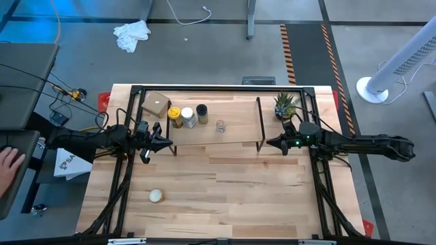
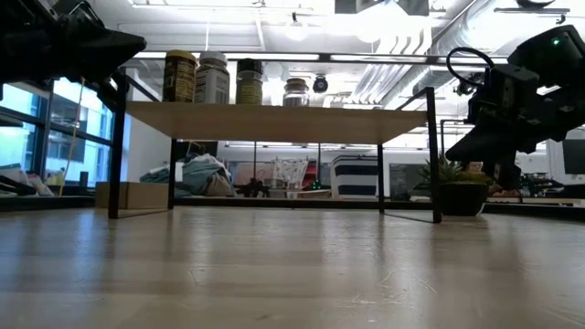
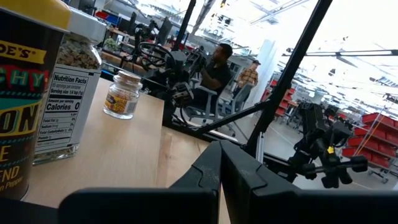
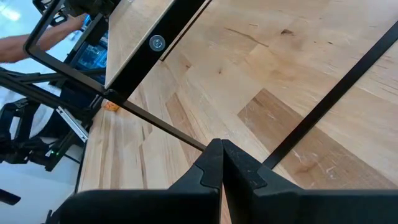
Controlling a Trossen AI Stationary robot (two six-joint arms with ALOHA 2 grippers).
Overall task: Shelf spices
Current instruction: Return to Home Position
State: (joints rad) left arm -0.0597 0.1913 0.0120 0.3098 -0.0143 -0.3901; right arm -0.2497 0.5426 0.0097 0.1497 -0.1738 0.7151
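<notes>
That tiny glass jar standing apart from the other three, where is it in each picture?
High view: the glass jar stands on the shelf, right of the black-capped jar.
Low view: rightmost jar on the shelf.
Left wrist view: farther along the shelf, standing alone.
Right wrist view: not in it.
Shared landmark: the shelf's light wood top.

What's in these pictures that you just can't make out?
Yellow jar, left wrist view: cut off by the picture's edge, label only partly readable.
Small pale round thing on the table, high view: too small to identify.
Bases of the spice jars, low view: hidden behind the shelf plank's front edge.
</notes>
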